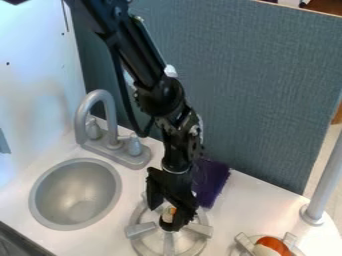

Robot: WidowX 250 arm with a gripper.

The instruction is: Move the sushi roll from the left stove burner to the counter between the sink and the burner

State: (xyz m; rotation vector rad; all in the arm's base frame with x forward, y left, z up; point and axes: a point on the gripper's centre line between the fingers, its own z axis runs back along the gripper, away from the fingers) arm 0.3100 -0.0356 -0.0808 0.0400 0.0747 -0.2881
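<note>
The black gripper (167, 207) hangs down over the left stove burner (141, 230), to the right of the sink. A small orange and whitish thing (169, 213) shows right at the gripper's lower end, above the burner's middle. The gripper partly covers it, and whether it is held cannot be told. Behind the gripper, a purple cloth or pad (210, 181) lies on the counter near the grey panel.
A round grey sink (75, 194) with a grey faucet (98, 112) is at the left. An orange and white round thing (272, 246) sits on a second burner at the bottom right. A grey post (324, 182) rises at the right; a blue-grey panel (260, 90) stands behind.
</note>
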